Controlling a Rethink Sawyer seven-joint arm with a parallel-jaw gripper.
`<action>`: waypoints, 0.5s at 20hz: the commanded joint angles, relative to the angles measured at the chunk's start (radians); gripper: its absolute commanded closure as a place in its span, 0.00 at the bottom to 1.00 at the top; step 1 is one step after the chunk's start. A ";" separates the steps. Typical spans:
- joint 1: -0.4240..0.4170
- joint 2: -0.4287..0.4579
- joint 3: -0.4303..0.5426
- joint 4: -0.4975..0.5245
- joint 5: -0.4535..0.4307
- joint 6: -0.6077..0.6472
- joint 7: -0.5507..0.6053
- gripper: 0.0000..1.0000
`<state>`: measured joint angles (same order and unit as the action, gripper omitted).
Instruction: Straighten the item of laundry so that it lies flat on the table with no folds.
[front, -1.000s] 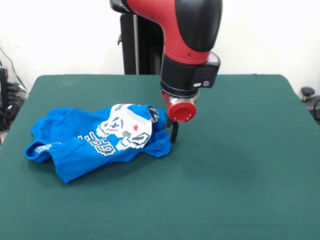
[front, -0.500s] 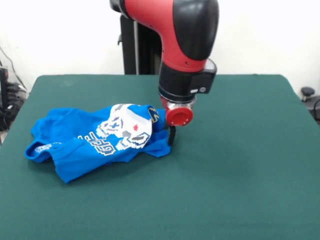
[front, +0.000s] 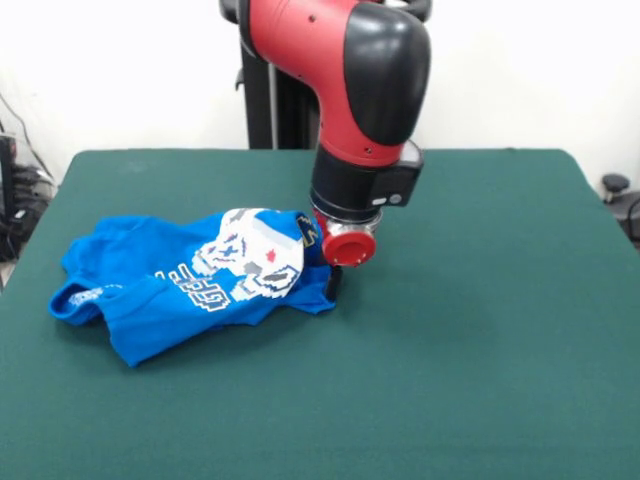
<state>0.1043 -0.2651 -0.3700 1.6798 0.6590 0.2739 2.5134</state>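
The bright blue T-shirt (front: 190, 285) lies crumpled on the left half of the dark green table (front: 480, 330). Its white pixel-art print is bunched up on a raised fold near the shirt's right end. My gripper (front: 332, 284) hangs under the red and black arm, down at the shirt's right edge, close to or touching the cloth. Only a dark tip shows below the red wrist cap, so I cannot tell how it stands on the cloth.
The black pedestal (front: 270, 90) stands at the far side of the table. Dark equipment shows off the table's left edge (front: 15, 200) and right edge (front: 615, 190).
The arm has moved a little to the left, bringing the gripper closer against the shirt's right edge. The shirt has barely shifted.
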 joint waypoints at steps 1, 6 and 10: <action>-0.001 0.143 0.099 -0.049 0.033 -0.086 0.189 0.00; -0.015 0.133 0.107 -0.057 -0.002 -0.082 0.138 1.00; -0.068 0.045 0.167 0.007 -0.010 -0.080 0.116 1.00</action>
<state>0.0914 -0.2645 -0.3620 1.6647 0.6584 0.2696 2.5134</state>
